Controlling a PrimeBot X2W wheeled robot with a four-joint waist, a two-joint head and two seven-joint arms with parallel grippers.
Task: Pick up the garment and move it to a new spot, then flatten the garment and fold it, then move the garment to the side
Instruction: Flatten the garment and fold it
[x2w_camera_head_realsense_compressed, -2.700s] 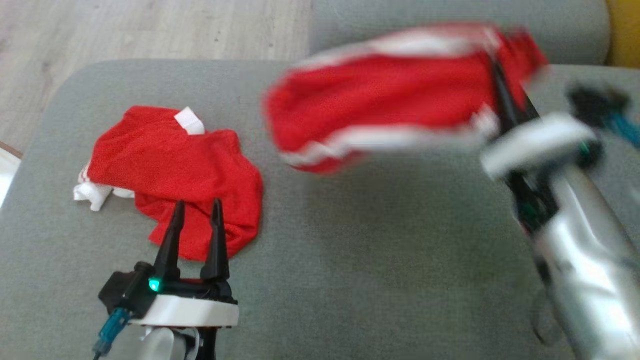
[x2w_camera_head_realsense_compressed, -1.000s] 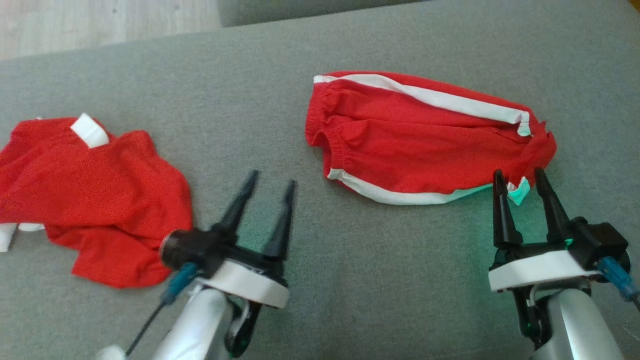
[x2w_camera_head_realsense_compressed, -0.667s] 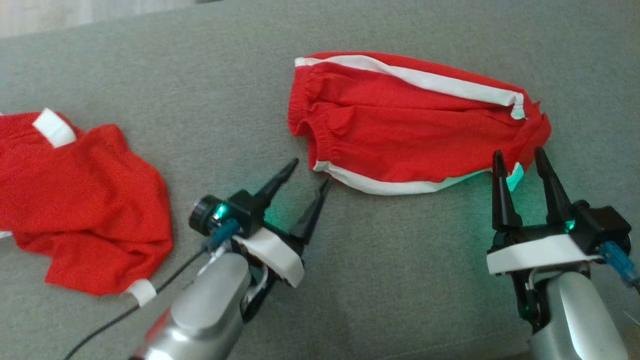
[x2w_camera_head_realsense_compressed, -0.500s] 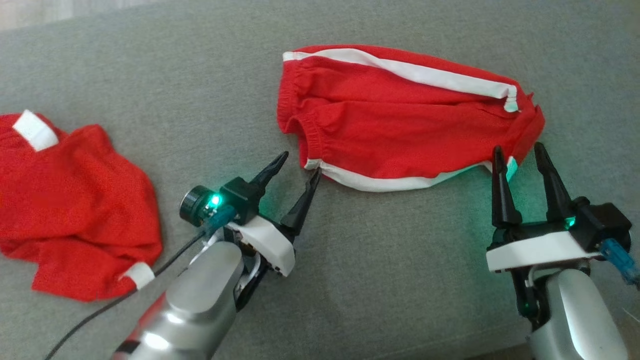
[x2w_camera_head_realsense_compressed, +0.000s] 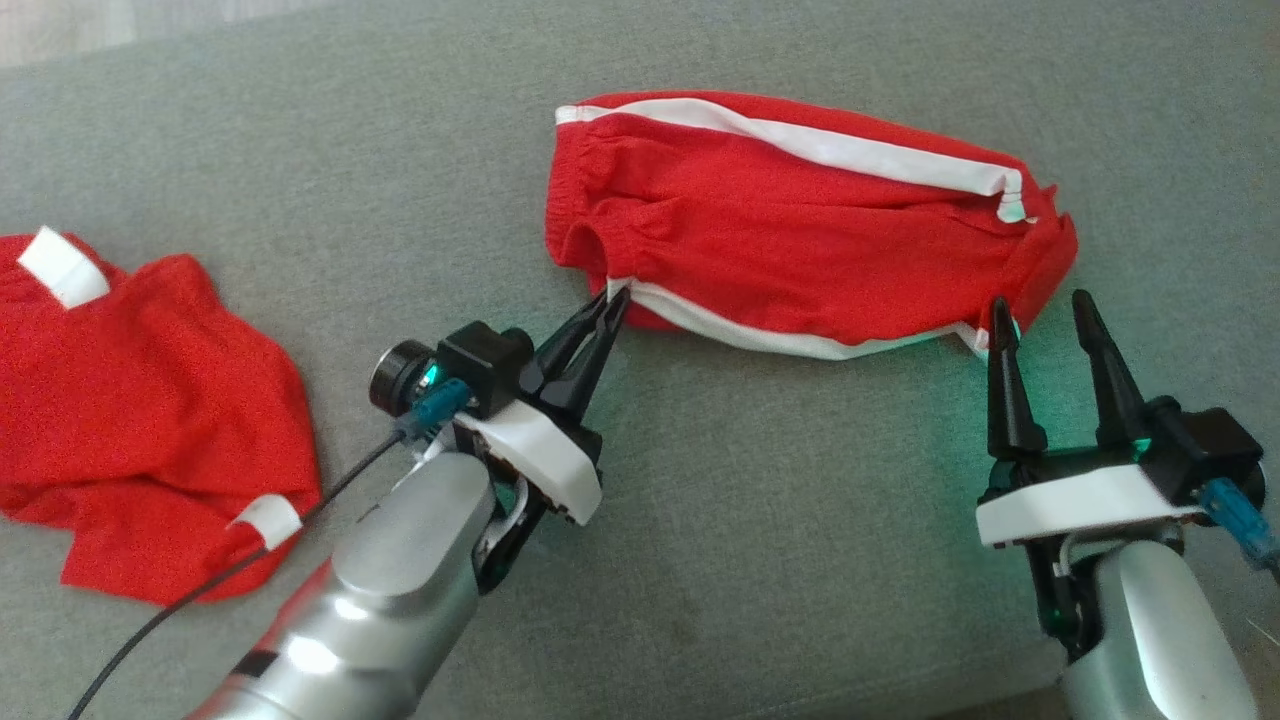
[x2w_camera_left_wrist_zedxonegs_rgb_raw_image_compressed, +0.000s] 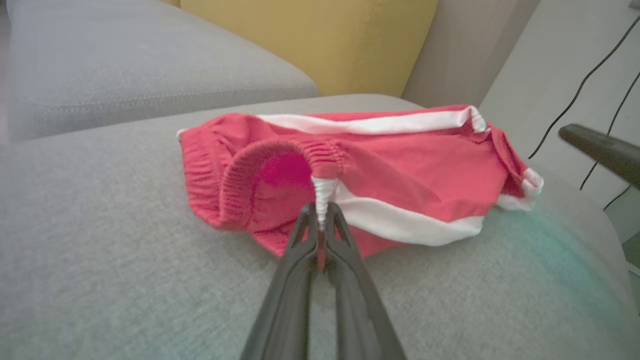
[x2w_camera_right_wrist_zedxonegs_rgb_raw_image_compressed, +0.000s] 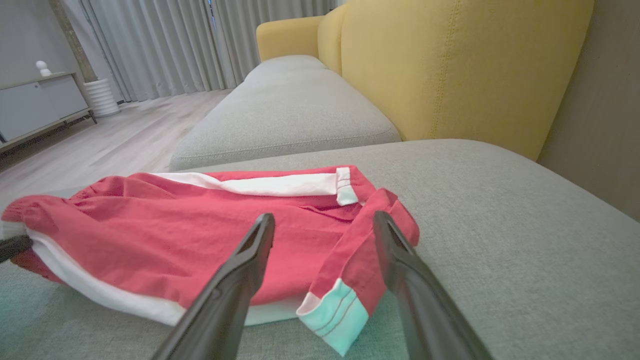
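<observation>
The garment (x2w_camera_head_realsense_compressed: 800, 240) is a pair of red shorts with white side stripes, lying on the grey sofa cushion (x2w_camera_head_realsense_compressed: 760, 520). My left gripper (x2w_camera_head_realsense_compressed: 612, 296) is shut on the garment's waistband corner, where the white stripe ends; the left wrist view has the garment (x2w_camera_left_wrist_zedxonegs_rgb_raw_image_compressed: 380, 165) pinched between my left gripper's (x2w_camera_left_wrist_zedxonegs_rgb_raw_image_compressed: 321, 220) fingertips. At the garment's other end, my right gripper (x2w_camera_head_realsense_compressed: 1040, 308) stands open just short of the leg hem. In the right wrist view the garment (x2w_camera_right_wrist_zedxonegs_rgb_raw_image_compressed: 165, 235) lies ahead and its hem corner sits between the spread tips of my right gripper (x2w_camera_right_wrist_zedxonegs_rgb_raw_image_compressed: 325, 225).
A second red garment (x2w_camera_head_realsense_compressed: 130, 400) with white patches lies crumpled at the cushion's left. A yellow sofa back (x2w_camera_right_wrist_zedxonegs_rgb_raw_image_compressed: 450, 65) rises behind, with another grey seat cushion (x2w_camera_right_wrist_zedxonegs_rgb_raw_image_compressed: 285, 115) beyond. Wooden floor (x2w_camera_right_wrist_zedxonegs_rgb_raw_image_compressed: 100, 145) lies past the sofa.
My left gripper reached right to the waistband corner and shut on it. The head camera shifted a little. The right gripper opened by the hem.
</observation>
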